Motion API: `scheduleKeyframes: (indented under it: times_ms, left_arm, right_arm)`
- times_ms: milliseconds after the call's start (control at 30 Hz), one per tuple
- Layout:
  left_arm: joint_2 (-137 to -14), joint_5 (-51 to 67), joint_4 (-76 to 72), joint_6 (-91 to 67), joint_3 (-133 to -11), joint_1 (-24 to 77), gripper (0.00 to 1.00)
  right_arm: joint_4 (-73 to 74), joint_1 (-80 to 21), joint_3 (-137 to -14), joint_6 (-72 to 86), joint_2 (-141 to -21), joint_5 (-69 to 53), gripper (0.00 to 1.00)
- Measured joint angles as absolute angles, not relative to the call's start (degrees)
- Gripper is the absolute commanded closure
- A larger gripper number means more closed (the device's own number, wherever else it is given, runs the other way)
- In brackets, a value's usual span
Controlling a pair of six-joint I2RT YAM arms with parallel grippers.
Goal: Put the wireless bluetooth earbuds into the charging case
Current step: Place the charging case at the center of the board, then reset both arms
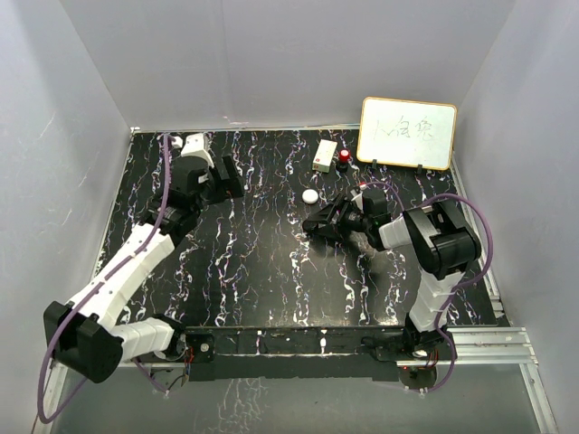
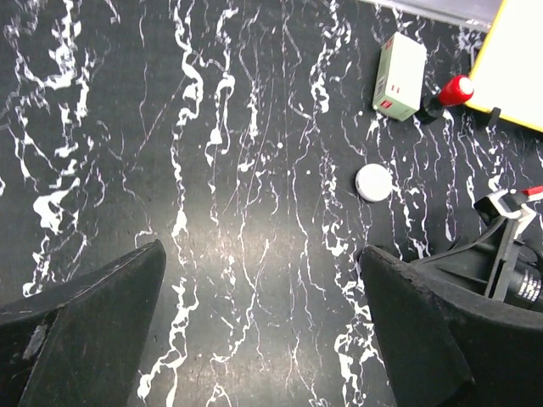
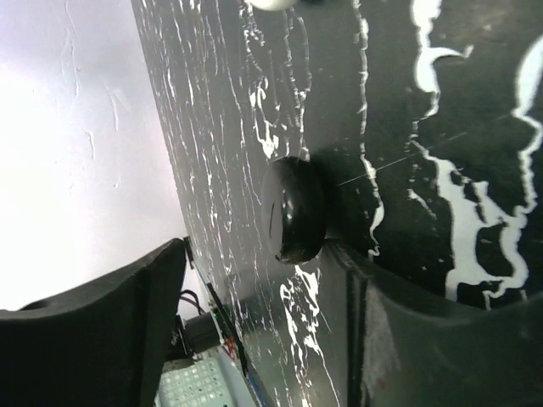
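Observation:
The two tiny black earbuds do not show in any view. A black round puck lies flat on the marbled table, just beyond the tip of one finger of my right gripper. That gripper is open, empty and turned on its side low over the table, at the middle right in the top view. My left gripper is open and empty above bare table, at the back left in the top view. A white round puck lies between the two grippers and also shows in the left wrist view.
A white box and a small red-capped item stand at the back. A yellow-framed whiteboard leans at the back right. Grey walls enclose the table on three sides.

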State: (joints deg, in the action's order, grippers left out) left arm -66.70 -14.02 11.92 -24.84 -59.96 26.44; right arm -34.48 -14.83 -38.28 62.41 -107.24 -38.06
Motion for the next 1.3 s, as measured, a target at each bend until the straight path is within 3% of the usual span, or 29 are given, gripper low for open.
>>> scheduleKeyframes:
  times_ms: [267,467,767,1033,1300]
  left_arm:
    - [-68.95,-3.95,14.24,-28.60,-60.01,17.74,0.02]
    - [-70.30,-1.30,15.51,-29.87,-61.84,13.41,0.02]
    - [-68.38,-2.11,14.92,-30.72,-61.45,13.23,0.02]
    - [-71.79,-9.76,17.85,-29.98,-63.09,12.27,0.02]
    - [-73.82,-11.49,16.51,-28.05,-63.24,1.80,0.02]
  right_arm:
    - [-31.20,-13.63,-35.20,60.12,-100.86,-37.52,0.14]
    - [-21.91,-8.97,-27.53,56.31,-87.81,-33.21,0.02]
    - [-11.46,5.74,-25.50,51.22,-73.80,-23.35,0.02]
    - [-8.93,21.23,-32.32,48.29,-84.62,-25.74,0.01]
    - [-8.93,24.49,-33.34,47.51,-85.30,-27.49,0.02]
